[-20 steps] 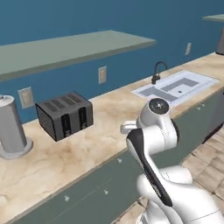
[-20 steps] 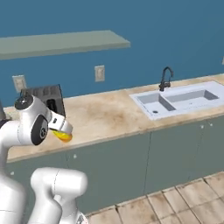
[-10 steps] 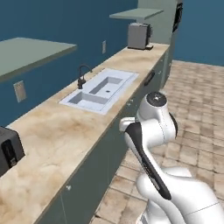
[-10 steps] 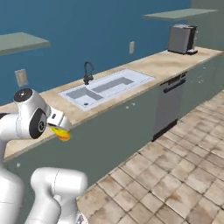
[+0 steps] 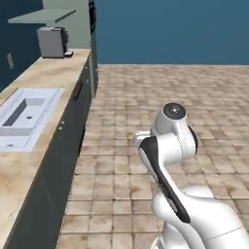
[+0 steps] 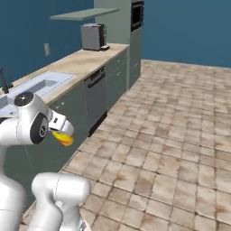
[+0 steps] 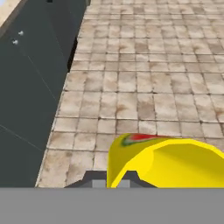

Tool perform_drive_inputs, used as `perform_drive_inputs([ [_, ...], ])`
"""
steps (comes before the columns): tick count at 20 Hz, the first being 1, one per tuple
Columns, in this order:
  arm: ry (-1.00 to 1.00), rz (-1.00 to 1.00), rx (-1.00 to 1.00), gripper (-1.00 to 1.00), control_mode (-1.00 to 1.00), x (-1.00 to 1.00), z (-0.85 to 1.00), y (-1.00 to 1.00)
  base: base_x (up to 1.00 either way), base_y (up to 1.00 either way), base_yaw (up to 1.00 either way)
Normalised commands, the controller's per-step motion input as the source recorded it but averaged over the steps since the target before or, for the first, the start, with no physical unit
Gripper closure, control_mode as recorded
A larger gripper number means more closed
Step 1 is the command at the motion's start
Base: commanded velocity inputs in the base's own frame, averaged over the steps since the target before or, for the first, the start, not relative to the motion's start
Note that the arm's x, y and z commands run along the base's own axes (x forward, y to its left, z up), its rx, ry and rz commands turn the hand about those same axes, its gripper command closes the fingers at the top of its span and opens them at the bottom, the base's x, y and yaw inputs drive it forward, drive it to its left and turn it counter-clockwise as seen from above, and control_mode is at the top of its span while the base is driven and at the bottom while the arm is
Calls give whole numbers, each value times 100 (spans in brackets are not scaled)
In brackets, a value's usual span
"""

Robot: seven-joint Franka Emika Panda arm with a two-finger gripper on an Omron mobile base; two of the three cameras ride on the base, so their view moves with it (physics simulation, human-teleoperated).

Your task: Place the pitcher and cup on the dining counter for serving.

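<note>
Cup (image 7: 166, 162), yellow with a red splash, sits clamped in the claw (image 7: 111, 179) above tiled floor (image 7: 144, 87).

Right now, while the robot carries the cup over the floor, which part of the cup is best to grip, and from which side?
The cup is a small smooth tumbler with no handle, so the side wall near the open rim is the part to pinch. The gripper seems to hold it this way, coming from the open end with the wall between its fingers. That hold looks suitable.
</note>
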Motion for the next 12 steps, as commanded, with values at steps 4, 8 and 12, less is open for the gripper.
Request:
perform_drive_inputs([
  [4, 0, 0, 0, 100, 100, 0, 0, 0, 53, -59, -58],
  [8, 0, 0, 0, 100, 100, 0, 0, 0, 81, -40, -54],
  [12, 0, 0, 0, 100, 100, 0, 0, 0, 91, -33, -52],
])
